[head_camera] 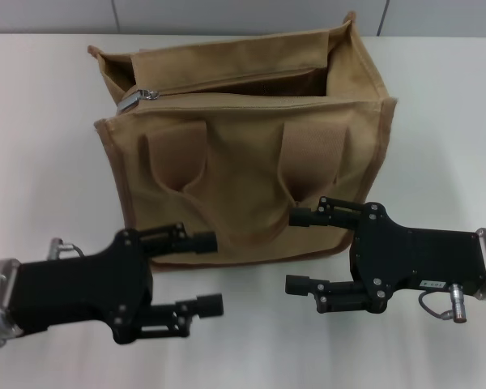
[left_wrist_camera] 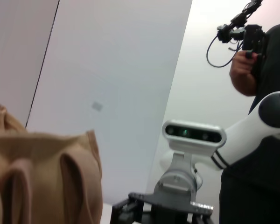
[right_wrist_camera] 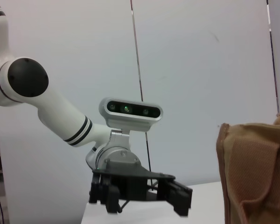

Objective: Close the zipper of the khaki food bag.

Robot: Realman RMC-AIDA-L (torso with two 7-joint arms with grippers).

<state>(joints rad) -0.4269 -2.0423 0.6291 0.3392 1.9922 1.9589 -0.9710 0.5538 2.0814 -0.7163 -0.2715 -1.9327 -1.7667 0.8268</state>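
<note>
Gaping khaki food bag, zipper undone.

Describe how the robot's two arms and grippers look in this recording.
Both the left gripper and right gripper are matte black, with two parallel fingers on linkages, mounted on silver wrist cuffs. The wrist views show glossy white arm links with black joint caps and black stripes.

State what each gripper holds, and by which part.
Nothing. The left gripper and right gripper are both open, low in front of the bag, gripping neither it nor the zipper.
</note>
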